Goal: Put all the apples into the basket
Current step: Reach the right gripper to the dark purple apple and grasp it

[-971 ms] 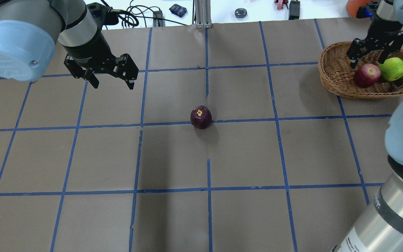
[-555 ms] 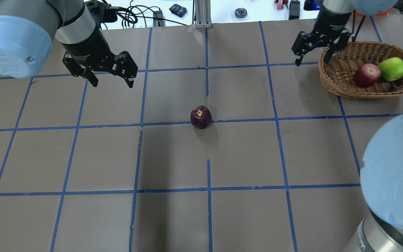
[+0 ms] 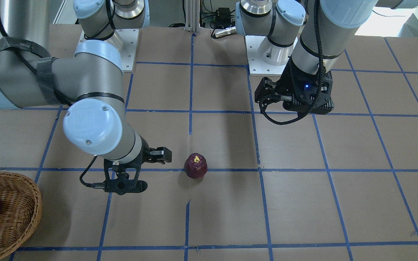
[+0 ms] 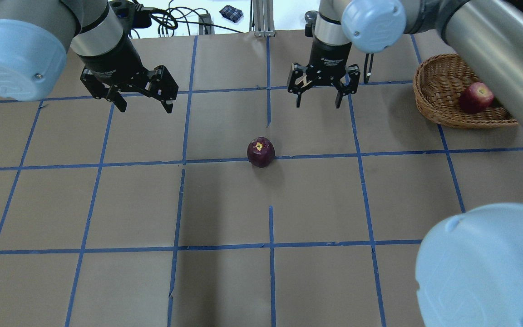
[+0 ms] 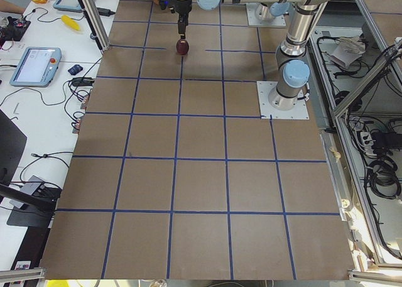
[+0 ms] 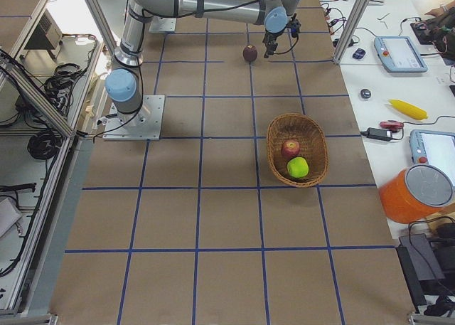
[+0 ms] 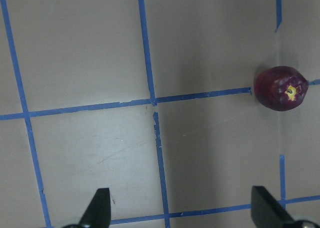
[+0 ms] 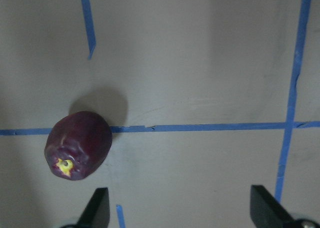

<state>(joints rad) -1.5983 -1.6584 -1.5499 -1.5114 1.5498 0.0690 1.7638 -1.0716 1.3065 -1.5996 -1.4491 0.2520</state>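
Note:
The dark maroon apple (image 4: pixel 260 152) lies alone on the brown table near its middle, on a blue tape line; it also shows in the front view (image 3: pixel 195 166). The wicker basket (image 4: pixel 438 109) stands at the far right. It holds the red apple (image 4: pixel 475 97) and the yellow-green apple (image 6: pixel 298 168), which my right arm hides in the overhead view. My right gripper (image 4: pixel 318 104) is open and empty, beyond and to the right of the maroon apple (image 8: pixel 78 145). My left gripper (image 4: pixel 145 109) is open and empty, far to the apple's left (image 7: pixel 281 88).
An aluminium post (image 4: pixel 261 18) stands at the table's far edge. Cables and small items lie on the white bench behind it. My right arm's upper link (image 4: pixel 493 41) spans above the basket. An orange bucket (image 6: pixel 416 193) stands beside the table.
My right gripper has left the basket and swung left across the table, open and empty, to a spot beyond the maroon apple. The left gripper has barely moved.

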